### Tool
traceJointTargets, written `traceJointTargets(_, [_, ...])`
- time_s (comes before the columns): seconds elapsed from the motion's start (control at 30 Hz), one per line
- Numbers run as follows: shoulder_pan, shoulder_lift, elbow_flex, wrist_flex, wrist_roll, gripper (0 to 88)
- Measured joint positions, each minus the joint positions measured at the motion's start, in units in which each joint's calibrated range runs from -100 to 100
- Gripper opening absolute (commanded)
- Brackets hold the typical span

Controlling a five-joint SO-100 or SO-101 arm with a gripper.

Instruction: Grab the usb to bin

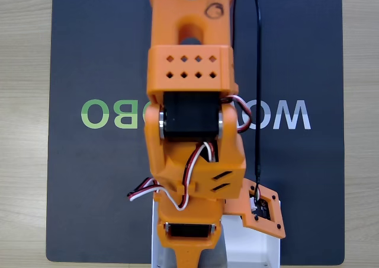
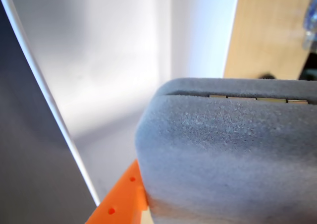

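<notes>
One orange arm (image 1: 189, 131) reaches down the dark mat (image 1: 89, 54) to the bin (image 1: 260, 250) at the fixed view's bottom edge. Wrist view: the gripper (image 2: 148, 204) clasps the usb (image 2: 228, 154) above the bin's white interior (image 2: 99, 75).

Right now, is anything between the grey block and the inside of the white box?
Nothing visible. In the wrist view the matte grey rounded block sits against the orange gripper over the white open-top box, whose plain white inside looks bare.
</notes>
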Motion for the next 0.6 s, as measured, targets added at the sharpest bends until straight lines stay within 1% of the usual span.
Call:
traceJointTargets(0.13, [0.00, 0.37, -0.36, 0.00, 0.00, 5.5])
traceJointTargets(0.33, [0.00, 0.37, -0.36, 0.00, 0.00, 19.0])
traceJointTargets(0.6, [0.00, 0.37, -0.36, 0.00, 0.00, 33.0])
